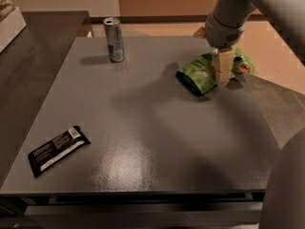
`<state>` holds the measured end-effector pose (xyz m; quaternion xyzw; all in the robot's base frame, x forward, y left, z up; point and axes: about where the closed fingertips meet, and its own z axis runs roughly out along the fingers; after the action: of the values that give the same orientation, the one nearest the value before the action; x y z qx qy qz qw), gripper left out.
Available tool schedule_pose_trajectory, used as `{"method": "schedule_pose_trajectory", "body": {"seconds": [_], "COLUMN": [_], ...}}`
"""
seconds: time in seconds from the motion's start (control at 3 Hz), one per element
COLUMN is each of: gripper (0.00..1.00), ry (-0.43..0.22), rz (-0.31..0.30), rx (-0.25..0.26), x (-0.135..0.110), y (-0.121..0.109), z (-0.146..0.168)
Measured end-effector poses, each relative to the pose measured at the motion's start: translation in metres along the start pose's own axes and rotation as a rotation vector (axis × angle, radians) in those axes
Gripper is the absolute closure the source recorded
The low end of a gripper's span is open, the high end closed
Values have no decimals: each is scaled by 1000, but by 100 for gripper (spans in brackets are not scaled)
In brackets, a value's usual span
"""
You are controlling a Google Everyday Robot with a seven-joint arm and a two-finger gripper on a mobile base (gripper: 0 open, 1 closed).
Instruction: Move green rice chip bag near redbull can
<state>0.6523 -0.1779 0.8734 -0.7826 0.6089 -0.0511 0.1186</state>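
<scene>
By my reckoning the job had hardly begun. The green rice chip bag lay crinkled and glossy near the right edge of the shiny grey worktop, well apart from the slim metal redbull can, which stood upright at the far left. The pale pincer pointed down onto the bag. It was open, not gripping it. A flat black wrapped bar lay near the front left corner.

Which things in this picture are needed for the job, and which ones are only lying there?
Belong to the job:
- green rice chip bag, lying on the far right part of the table
- redbull can, upright at the far left
- gripper, down at the bag

Just lying about:
- black wrapped bar, flat near the front left corner
</scene>
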Motion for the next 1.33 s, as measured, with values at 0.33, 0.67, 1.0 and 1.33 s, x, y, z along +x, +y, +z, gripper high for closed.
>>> {"method": "schedule_pose_trajectory", "body": {"seconds": [0.33, 0.67, 1.0, 1.33], "gripper": [7, 24, 48, 72], "ry": [39, 65, 78, 82], "rz": [-72, -114, -130, -138], "rx": [-34, -49, -29, 5], "x": [2, 4, 2, -7], "y": [4, 5, 1, -6], "z": [12, 15, 8, -5]}}
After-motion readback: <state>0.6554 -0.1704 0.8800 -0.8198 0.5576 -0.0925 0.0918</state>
